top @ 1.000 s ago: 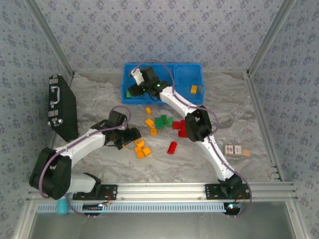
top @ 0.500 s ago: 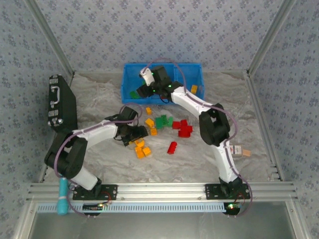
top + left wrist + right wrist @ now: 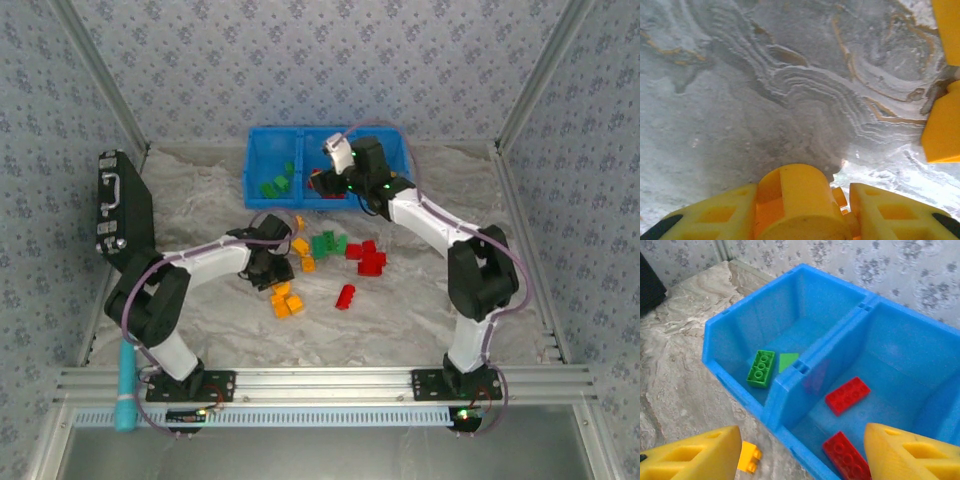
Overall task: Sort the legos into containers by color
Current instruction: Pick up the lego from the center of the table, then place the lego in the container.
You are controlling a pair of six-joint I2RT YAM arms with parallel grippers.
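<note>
Legos [image 3: 330, 245] crowd the left gripper [image 3: 281, 268], clamped on a yellow brick [image 3: 795, 200]. The right gripper [image 3: 802, 435], fingers apart, overlooks the blue bin [image 3: 785, 382], where its wrist view shows a green brick [image 3: 760, 368] and red bricks [image 3: 847, 395].

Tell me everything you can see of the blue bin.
The blue bin is one long, glossy bright-blue plastic box with thin dividers, upright on the marbled table by the far wall. Its left compartment holds three green bricks, the next two red bricks. The right gripper hangs over its near wall, jaws open, apart from it.
</note>
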